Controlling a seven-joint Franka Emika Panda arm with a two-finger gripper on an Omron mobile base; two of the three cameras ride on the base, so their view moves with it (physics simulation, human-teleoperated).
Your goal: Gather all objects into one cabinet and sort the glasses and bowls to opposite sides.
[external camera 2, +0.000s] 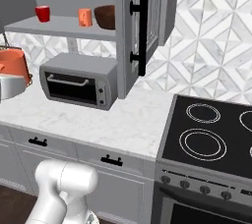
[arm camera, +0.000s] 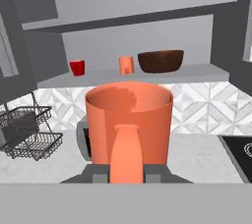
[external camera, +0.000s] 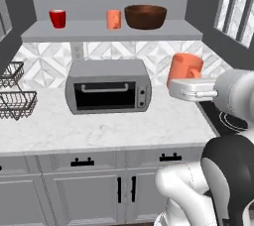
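Note:
My gripper (external camera: pixel 191 87) is shut on an orange cup (external camera: pixel 184 68), held above the right end of the counter, below the cabinet shelf and to its right. In the hand view the orange cup (arm camera: pixel 129 120) stands upright and close, its mouth open, with my gripper (arm camera: pixel 127 173) at its base. The orange cup (external camera 2: pixel 14 66) also appears at the left edge of the right base view. On the grey cabinet shelf (external camera: pixel 89 32) stand a red cup (external camera: pixel 57 18) at the left, a second orange cup (external camera: pixel 113 19) in the middle, and the dark brown bowl (external camera: pixel 145 16) just right of it. The cabinet door (external camera 2: pixel 129 31) hangs open.
A grey toaster oven (external camera: pixel 108 86) sits on the marble counter (external camera: pixel 99 126) under the shelf. A wire rack (external camera: pixel 15 96) stands at the far left. A black stove top (external camera 2: pixel 211 129) lies to the right of the counter. The door's black bar handle (external camera 2: pixel 143 29) juts out.

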